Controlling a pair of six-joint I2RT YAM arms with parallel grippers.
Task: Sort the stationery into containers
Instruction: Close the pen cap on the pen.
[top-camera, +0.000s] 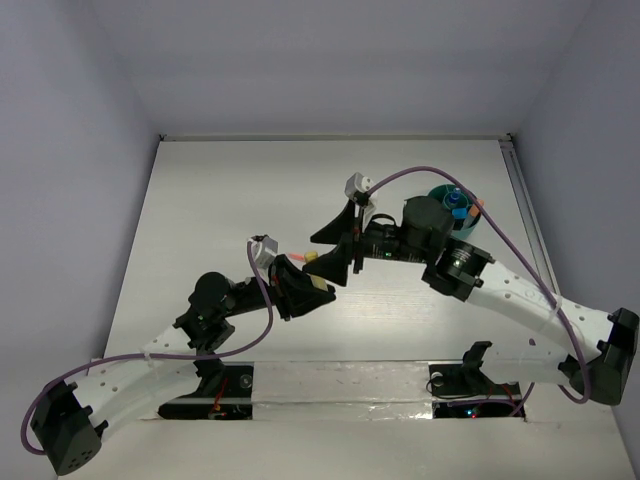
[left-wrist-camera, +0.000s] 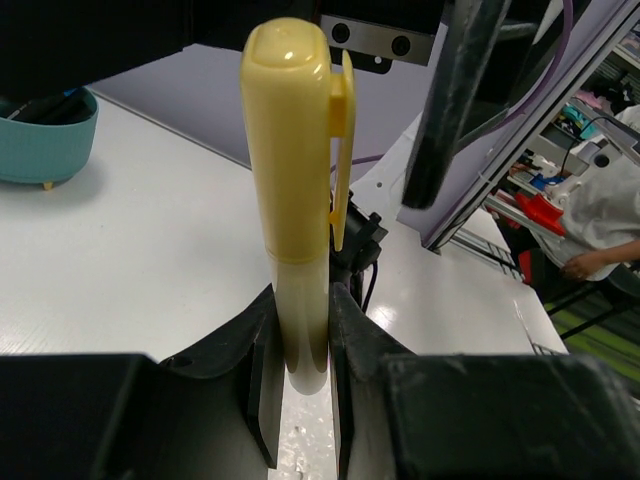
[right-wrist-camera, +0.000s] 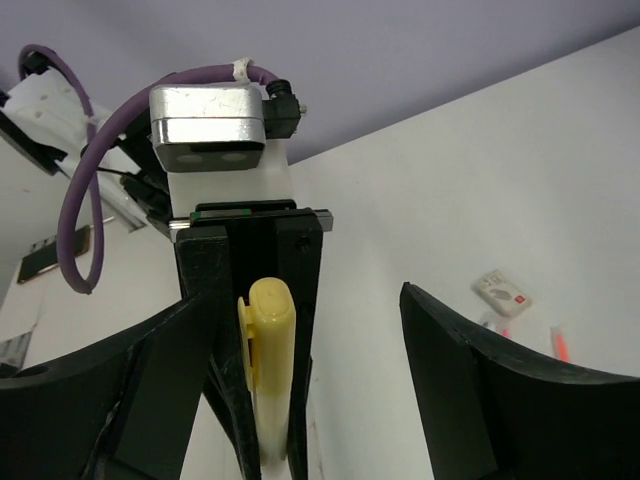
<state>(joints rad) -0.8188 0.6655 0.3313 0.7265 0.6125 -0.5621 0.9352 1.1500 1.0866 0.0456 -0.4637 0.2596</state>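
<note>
A yellow highlighter (left-wrist-camera: 295, 190) stands capped end up, my left gripper (left-wrist-camera: 300, 300) shut on its pale lower barrel. From above, the left gripper (top-camera: 305, 277) holds it mid-table. My right gripper (right-wrist-camera: 300, 300) is open, its wide black fingers (right-wrist-camera: 460, 380) standing on either side of the highlighter (right-wrist-camera: 270, 350) without touching it. In the top view the right gripper (top-camera: 318, 260) meets the left one from the right. The teal cup (top-camera: 442, 193) sits behind the right arm with blue and orange stationery (top-camera: 459, 209) in it. The cup (left-wrist-camera: 45, 140) also shows at the left wrist view's left edge.
A small white and red item (right-wrist-camera: 503, 291) and thin pink-orange pens (right-wrist-camera: 560, 343) lie on the white table to the left of my right gripper. The right arm's forearm (top-camera: 500, 290) crosses in front of the cup. Grey walls enclose the table.
</note>
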